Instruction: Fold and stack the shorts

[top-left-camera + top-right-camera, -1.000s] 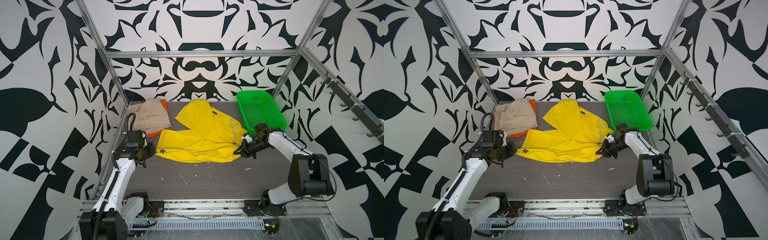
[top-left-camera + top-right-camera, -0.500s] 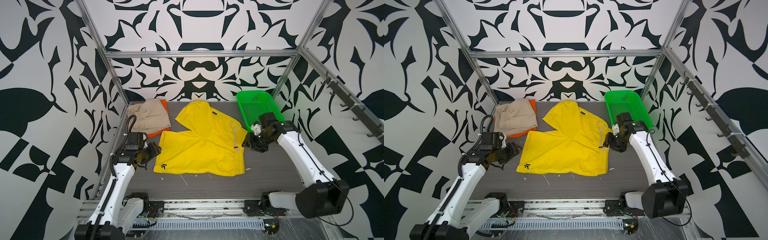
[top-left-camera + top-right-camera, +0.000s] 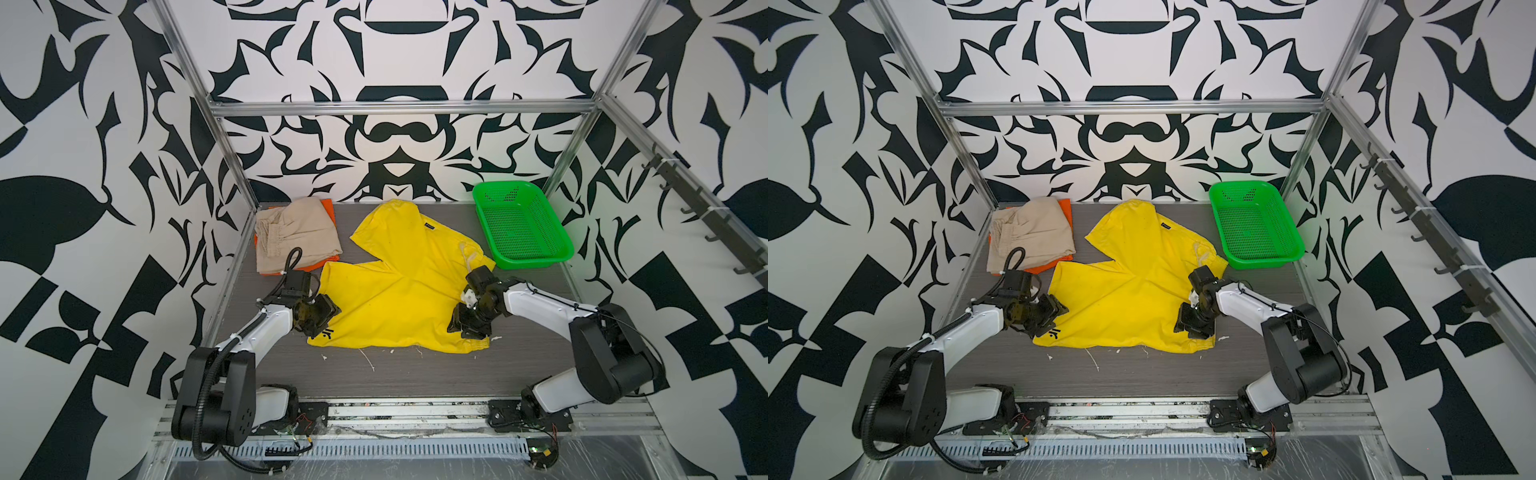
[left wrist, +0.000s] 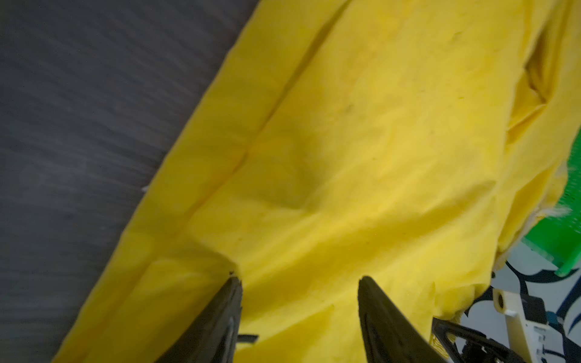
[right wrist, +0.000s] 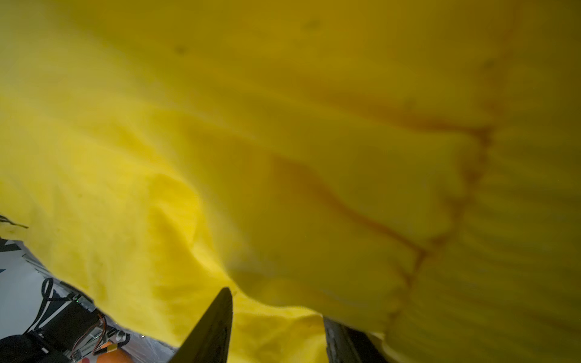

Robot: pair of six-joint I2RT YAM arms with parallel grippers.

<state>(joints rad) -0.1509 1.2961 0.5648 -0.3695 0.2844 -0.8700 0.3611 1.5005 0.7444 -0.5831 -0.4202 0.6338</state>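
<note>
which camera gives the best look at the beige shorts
Both top views: the beige shorts lie whole, folded on top of the orange shorts at the back left. Neither wrist view shows them; those show mainly the yellow shorts.

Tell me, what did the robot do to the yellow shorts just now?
It dragged the yellow shorts toward the front of the table, spreading them flatter. Then the left end effector and right end effector opened and let go. The beige shorts on the orange shorts and the green basket stayed put.

Orange shorts [image 3: 328,208] mostly under beige shorts [image 3: 297,232]; R-wrist blurry.
</note>
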